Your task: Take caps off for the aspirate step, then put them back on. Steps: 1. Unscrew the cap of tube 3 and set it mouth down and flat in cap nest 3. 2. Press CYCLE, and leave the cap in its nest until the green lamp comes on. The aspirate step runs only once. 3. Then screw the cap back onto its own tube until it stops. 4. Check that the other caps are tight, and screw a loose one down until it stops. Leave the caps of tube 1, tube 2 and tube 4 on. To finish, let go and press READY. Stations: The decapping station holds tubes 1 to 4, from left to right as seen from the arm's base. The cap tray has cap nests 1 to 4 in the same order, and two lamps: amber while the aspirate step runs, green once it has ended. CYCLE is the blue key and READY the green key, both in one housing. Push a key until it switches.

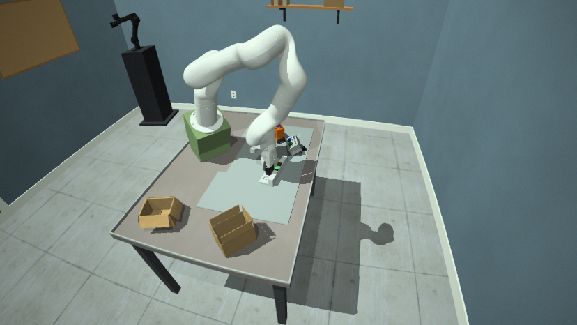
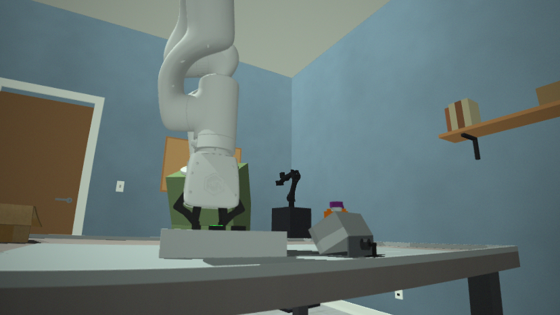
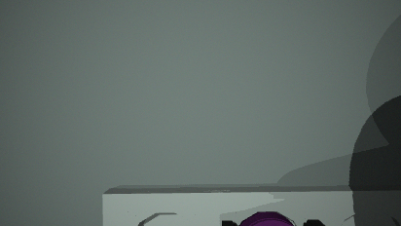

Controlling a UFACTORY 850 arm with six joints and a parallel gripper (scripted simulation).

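Note:
My gripper [image 1: 267,168] stands straight down on the white cap tray [image 1: 274,173], seen also in the exterior view [image 2: 222,243]. In the wrist view its black fingertips sit close on both sides of the purple cap [image 3: 268,219], which rests in a nest at the frame's lower edge. The gripper is shut on this cap. The tray's green lamp [image 1: 277,166] is lit, and it also shows in the exterior view [image 2: 216,226]. The orange decapping station [image 1: 279,134] stands behind the tray, with one purple cap [image 2: 335,204] visible on top.
The grey key housing [image 1: 294,145] sits tilted just right of the tray, and it also shows in the exterior view [image 2: 341,234]. Two open cardboard boxes [image 1: 160,211] [image 1: 233,229] stand near the table's front. The green arm pedestal [image 1: 207,137] is at the back left.

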